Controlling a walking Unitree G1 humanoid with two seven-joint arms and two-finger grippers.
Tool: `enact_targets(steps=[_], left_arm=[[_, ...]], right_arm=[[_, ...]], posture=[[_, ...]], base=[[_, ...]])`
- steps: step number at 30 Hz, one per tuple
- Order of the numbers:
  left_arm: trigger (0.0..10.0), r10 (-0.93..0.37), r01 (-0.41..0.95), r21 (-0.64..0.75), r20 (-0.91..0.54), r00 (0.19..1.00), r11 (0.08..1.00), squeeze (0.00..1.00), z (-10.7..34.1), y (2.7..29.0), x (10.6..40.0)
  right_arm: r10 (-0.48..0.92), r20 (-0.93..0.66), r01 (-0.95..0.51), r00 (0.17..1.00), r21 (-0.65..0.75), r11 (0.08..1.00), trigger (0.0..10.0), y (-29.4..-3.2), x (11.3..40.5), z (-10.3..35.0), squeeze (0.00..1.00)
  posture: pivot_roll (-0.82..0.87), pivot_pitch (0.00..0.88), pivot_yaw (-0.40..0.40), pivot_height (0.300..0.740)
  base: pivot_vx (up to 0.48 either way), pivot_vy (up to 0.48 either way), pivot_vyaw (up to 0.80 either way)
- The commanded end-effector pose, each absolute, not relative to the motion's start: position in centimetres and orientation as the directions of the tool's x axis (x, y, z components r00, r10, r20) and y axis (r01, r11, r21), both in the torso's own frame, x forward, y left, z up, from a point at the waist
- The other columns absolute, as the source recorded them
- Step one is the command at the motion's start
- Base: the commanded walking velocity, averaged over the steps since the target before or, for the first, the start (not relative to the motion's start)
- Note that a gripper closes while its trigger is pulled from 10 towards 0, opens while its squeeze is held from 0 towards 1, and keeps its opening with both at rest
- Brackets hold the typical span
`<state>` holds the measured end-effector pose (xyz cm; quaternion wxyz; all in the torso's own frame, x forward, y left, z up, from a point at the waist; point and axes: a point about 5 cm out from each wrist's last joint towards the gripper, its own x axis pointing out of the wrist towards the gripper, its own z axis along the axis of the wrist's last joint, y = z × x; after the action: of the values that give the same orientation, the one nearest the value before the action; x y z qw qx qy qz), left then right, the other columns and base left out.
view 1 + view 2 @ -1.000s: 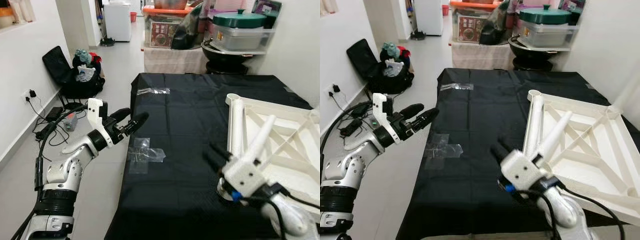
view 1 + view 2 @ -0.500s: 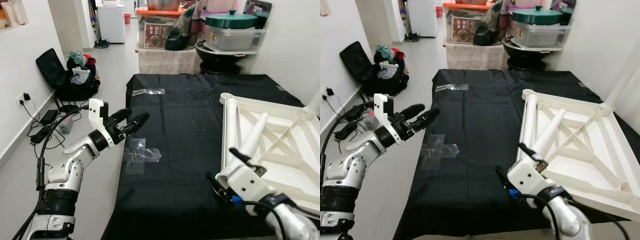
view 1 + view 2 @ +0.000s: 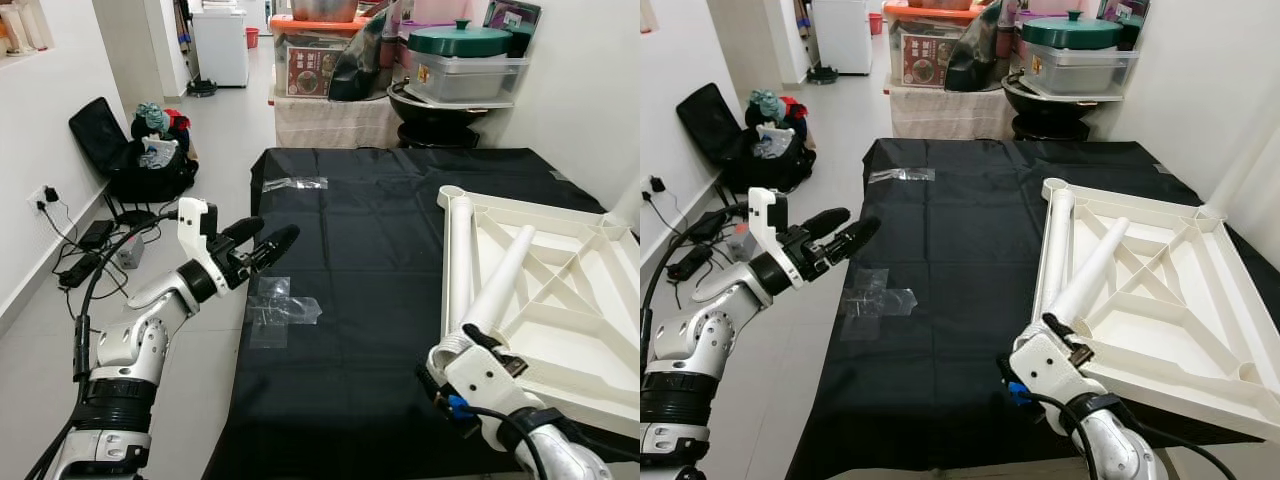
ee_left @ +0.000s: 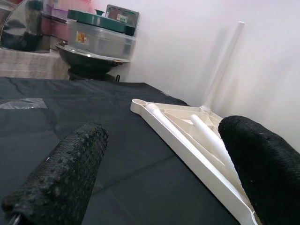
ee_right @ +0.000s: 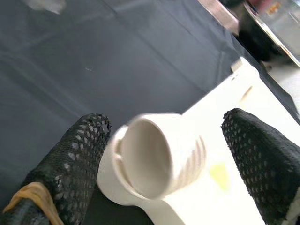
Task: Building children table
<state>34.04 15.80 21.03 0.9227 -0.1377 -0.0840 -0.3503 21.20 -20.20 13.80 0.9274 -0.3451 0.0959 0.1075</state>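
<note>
Left eye view showed the tabletop (image 3: 560,290) inverted on the black cloth (image 3: 360,260), two legs (image 3: 500,275) lying loose, one fitted. Right gripper (image 5: 159,164) spread wide around a leg's threaded end, not gripping. Left gripper (image 3: 262,245) open, empty.

You have one white tabletop (image 3: 560,290) lying underside up on the black cloth (image 3: 370,250). On the tabletop lie two white legs (image 3: 461,262), side by side at its left edge. On the cloth beside it are two patches of clear tape (image 3: 284,310).
</note>
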Motion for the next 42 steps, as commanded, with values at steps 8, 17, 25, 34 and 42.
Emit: enact_targets(steps=[8,17,25,34,42], left_arm=[[10.0,-0.617,0.659,-0.199,0.238,0.750,0.725,0.00,20.4,15.8,33.9],[10.0,-0.617,0.659,-0.199,0.238,0.750,0.725,0.00,20.5,15.8,33.9],[10.0,-0.614,0.656,-0.200,0.237,0.753,0.728,0.00,20.3,15.7,33.8],[10.0,-0.608,0.649,-0.200,0.231,0.759,0.734,0.00,20.2,15.8,33.8],[10.0,-0.605,0.645,-0.199,0.227,0.763,0.738,0.00,20.2,15.7,33.9]], right_arm=[[0.035,-0.288,-0.219,0.957,-0.635,0.741,10.0,-20.8,21.2,13.1,1.00],[-0.060,-0.268,-0.140,0.961,-0.665,0.734,10.0,-21.1,21.9,12.8,1.00],[-0.153,-0.207,-0.014,0.966,-0.635,0.772,10.0,-20.9,23.3,12.5,1.00],[-0.187,-0.235,0.008,0.954,-0.600,0.800,0.0,-21.0,23.1,11.2,1.00],[-0.224,-0.220,0.055,0.950,-0.584,0.810,0.0,-21.4,23.1,11.1,1.00]], posture=[[-0.04,0.000,-0.038,0.740],[-0.03,0.000,-0.041,0.740],[-0.02,0.000,-0.049,0.740],[-0.02,0.000,-0.047,0.740],[-0.02,0.000,-0.044,0.740]], base=[[0.000,0.000,0.00],[0.000,0.000,0.00],[0.000,0.000,0.00],[0.000,0.000,0.00],[0.000,0.000,0.00]])
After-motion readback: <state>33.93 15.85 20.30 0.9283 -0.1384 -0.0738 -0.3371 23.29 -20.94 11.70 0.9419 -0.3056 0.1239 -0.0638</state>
